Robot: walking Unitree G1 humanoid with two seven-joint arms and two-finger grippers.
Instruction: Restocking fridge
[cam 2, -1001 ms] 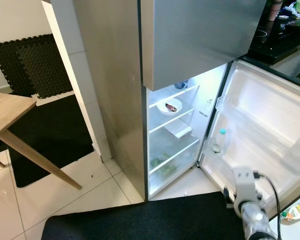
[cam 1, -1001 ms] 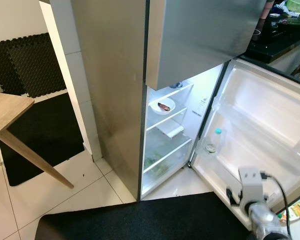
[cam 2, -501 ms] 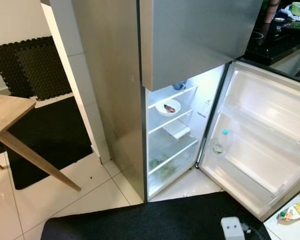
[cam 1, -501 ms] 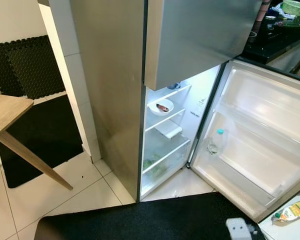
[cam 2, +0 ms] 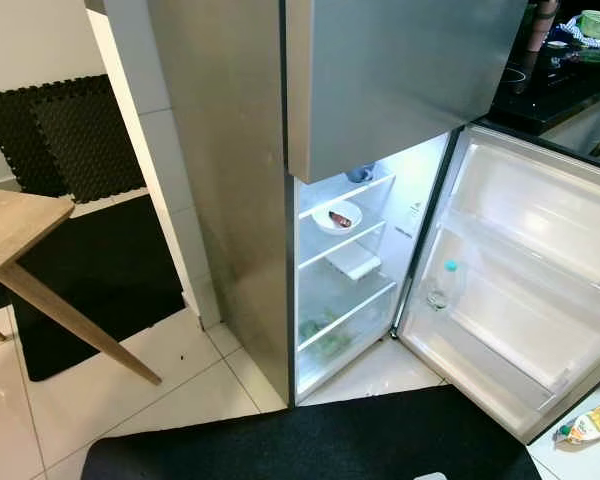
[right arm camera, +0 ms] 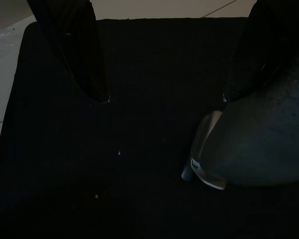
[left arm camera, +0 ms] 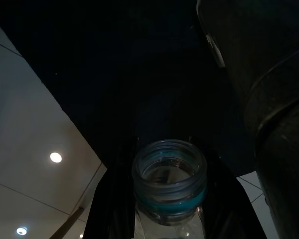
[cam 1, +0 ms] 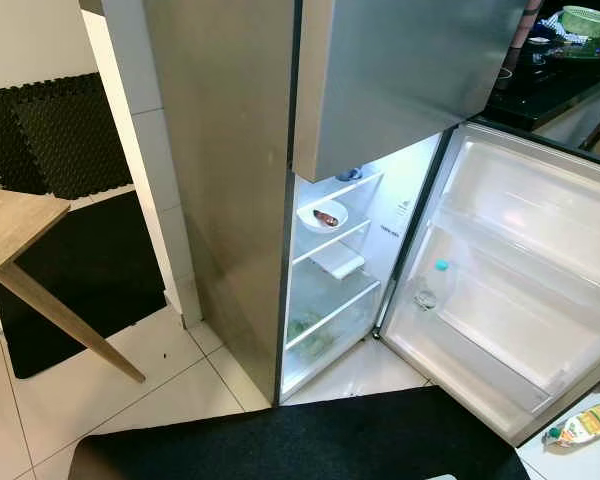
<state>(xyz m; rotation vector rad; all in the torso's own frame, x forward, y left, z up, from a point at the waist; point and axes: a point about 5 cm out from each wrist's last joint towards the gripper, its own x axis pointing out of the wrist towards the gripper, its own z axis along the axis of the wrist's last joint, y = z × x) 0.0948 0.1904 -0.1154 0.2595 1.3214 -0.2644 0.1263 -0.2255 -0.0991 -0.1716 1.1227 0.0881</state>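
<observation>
This is a home kitchen: a tall steel fridge (cam 1: 230, 180) stands with its lower door (cam 1: 510, 270) swung wide, lit shelves holding a bowl of food (cam 1: 322, 215) and greens. A black counter (cam 1: 540, 85) with a green basket (cam 1: 585, 18) sits behind it. There's a white tiled floor (cam 1: 170, 375), black mats (cam 1: 300, 440) and the corner of a wooden table (cam 1: 10, 225).

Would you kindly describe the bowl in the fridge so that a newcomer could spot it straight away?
Start at the tall steel fridge with its lower door swung open. Inside the lit compartment, look at the second shelf from the top, where a bowl sits. It is white, round and holds something dark reddish, unlike the flat white tray one shelf below.
</observation>
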